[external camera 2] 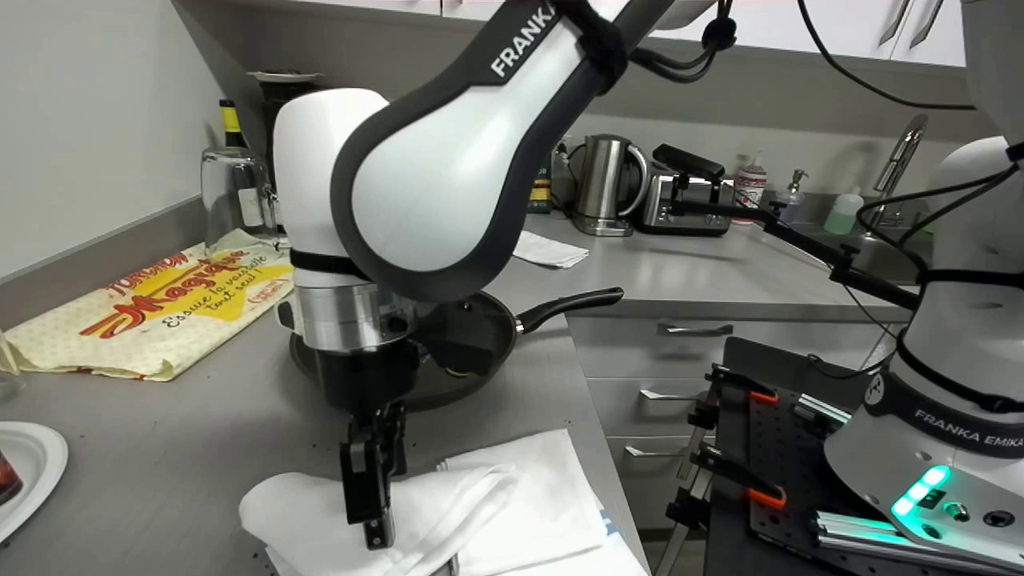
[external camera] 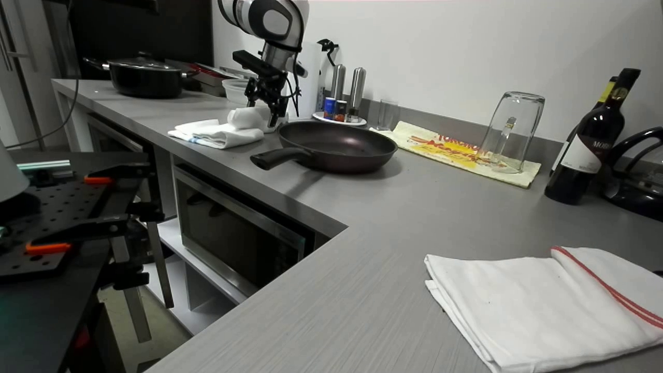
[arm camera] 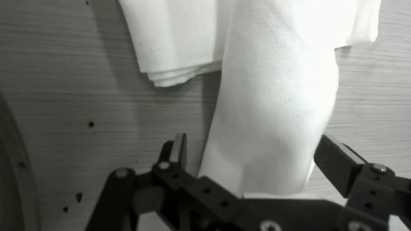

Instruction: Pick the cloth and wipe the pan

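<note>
A white cloth strip [arm camera: 266,106] lies over a folded white cloth [arm camera: 179,35] in the wrist view. The pile also shows in both exterior views, the folded cloth [external camera: 222,135] with a blue stripe and the strip [external camera 2: 296,504] bulging up at one end. My gripper [arm camera: 253,150] is open, one finger on each side of the strip; the right finger is close to its edge, and I cannot tell if it touches. The gripper points down at the pile in both exterior views [external camera: 265,110] [external camera 2: 380,504]. The dark frying pan [external camera: 336,147] stands beside it, partly behind the arm in an exterior view [external camera 2: 464,380].
A red-striped white cloth [external camera: 544,305] lies farther along the counter. A yellow towel [external camera: 456,153] bears an upturned glass pitcher [external camera: 510,132] by the wall. Wine bottles [external camera: 590,140] stand beyond. A white plate [external camera 2: 36,472] is near the pile. Dark crumbs [arm camera: 91,124] dot the counter.
</note>
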You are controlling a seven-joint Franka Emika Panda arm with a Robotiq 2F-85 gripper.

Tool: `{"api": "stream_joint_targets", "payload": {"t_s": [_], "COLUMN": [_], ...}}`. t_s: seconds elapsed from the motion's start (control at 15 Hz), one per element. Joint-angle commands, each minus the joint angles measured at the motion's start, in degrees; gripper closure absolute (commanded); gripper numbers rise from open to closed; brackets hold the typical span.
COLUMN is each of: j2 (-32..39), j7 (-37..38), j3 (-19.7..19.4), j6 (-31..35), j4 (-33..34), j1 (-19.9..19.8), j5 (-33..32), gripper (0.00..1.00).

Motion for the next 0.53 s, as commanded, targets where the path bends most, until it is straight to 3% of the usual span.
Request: {"api": "stream_joint_targets", "payload": {"t_s": [0.0,0.47], "j2": [3.2,1.4], "j7": [1.5,1.3], "j3": [-0.4,1.1], "j6": [-0.5,-2.5], "j4": [2.5,4.5], "j1": [0.8,0.1], "j5": [-1.1,0.4], "gripper": [0.26,0.79]}}
